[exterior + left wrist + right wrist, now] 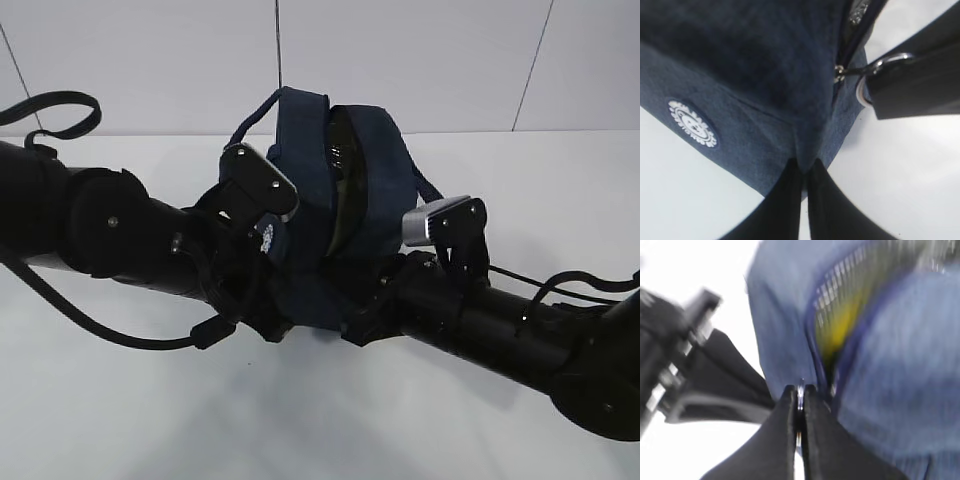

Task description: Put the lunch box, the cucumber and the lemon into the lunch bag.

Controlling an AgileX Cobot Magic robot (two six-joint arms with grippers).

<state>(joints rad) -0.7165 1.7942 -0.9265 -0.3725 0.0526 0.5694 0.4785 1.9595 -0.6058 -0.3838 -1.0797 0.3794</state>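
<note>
The dark navy lunch bag point(375, 165) stands mid-table with its top zipper partly open. My left gripper point(272, 312) is shut on a fold of fabric at the bag's near bottom corner; in the left wrist view point(804, 167) the fingers pinch the cloth below the white logo point(692, 124). My right gripper point(368, 312) is shut on the metal ring pull point(800, 389) at the zipper's near end; the ring also shows in the left wrist view point(885, 61). Through the zipper gap I see a blurred yellow patch, the lemon point(840, 327). The lunch box and cucumber are hidden.
The bag's handles point(285, 105) stand up at the back. A black strap loop point(60, 105) hangs at the far left above my left arm. Cables trail under the left arm and above the right. The white table point(300, 420) meets the wall close behind the bag.
</note>
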